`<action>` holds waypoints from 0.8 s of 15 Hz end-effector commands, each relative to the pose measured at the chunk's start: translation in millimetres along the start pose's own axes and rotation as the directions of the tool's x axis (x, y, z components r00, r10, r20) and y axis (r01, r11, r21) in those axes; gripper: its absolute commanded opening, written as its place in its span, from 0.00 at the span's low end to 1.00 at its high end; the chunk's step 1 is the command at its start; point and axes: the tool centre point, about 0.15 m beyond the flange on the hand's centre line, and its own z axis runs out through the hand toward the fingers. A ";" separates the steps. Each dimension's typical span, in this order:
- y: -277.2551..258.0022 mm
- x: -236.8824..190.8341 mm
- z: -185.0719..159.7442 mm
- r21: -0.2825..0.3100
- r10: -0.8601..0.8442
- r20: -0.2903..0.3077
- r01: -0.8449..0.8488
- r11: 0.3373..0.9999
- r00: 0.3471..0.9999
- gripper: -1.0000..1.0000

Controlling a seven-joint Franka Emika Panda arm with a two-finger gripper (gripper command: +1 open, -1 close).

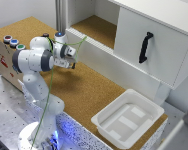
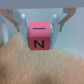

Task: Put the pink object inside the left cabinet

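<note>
I'm holding the pink cube point(image 2: 40, 38) pinched in the gripper point(image 2: 40, 31), just below the left cabinet point(image 1: 94, 27) opening.

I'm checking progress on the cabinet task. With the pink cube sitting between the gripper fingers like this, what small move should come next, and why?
Probably lift a little, then carry toward the open white-walled cabinet compartment with the cork-brown floor. In the wrist view the small pink cube with dark markings sits between the gripper's fingers, apparently gripped, low over the cork surface. The exterior view shows the compartment higher than the gripper, behind a white ledge.
</note>
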 end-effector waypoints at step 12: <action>84.1 232.9 -59.2 -0.075 0.204 -0.095 -0.211 0.974 0.974 0.00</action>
